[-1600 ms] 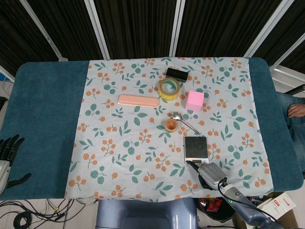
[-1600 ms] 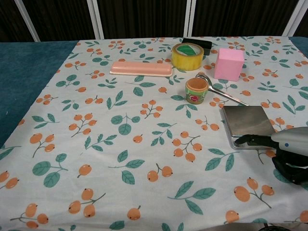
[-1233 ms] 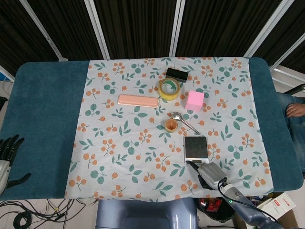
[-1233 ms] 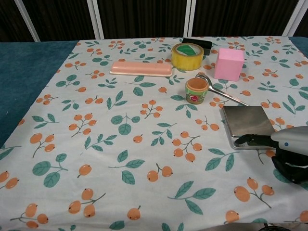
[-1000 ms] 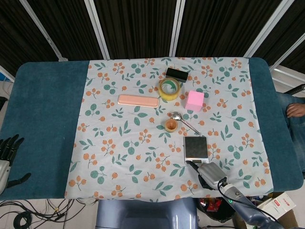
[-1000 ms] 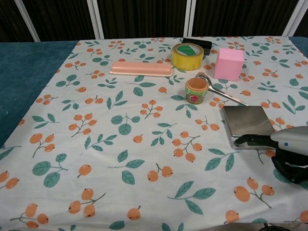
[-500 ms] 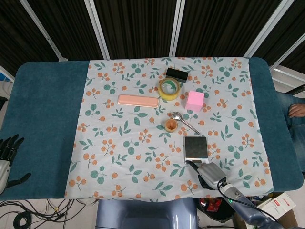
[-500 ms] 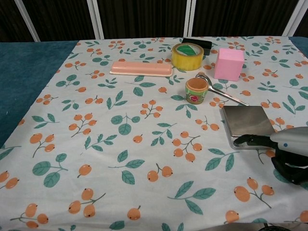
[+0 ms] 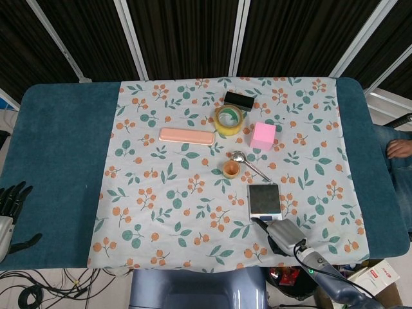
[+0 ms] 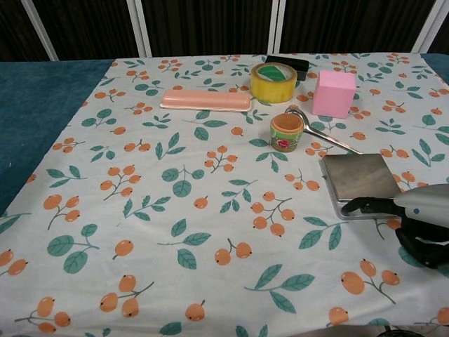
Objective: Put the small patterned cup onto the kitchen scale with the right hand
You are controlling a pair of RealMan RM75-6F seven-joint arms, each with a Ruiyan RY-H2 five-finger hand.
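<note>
The small patterned cup [image 9: 231,168] [image 10: 286,132] stands upright on the floral cloth, orange-rimmed and empty, left of a spoon. The kitchen scale [image 9: 264,197] [image 10: 360,179], with a bare steel plate, lies nearer me and to the right of the cup. My right hand [image 9: 281,235] [image 10: 421,225] rests at the scale's near edge, its thumb reaching along the scale's front and its fingers loosely bent, holding nothing. It is well apart from the cup. My left hand [image 9: 9,206] hovers over the table's far left edge with its fingers spread, empty.
A metal spoon [image 9: 250,164] lies just right of the cup, angled toward the scale. Behind them stand a pink cube [image 9: 263,136], a yellow tape roll [image 9: 228,120], a black box [image 9: 239,100] and a long pink case [image 9: 187,136]. Blue table covering [image 9: 58,148] flanks the cloth.
</note>
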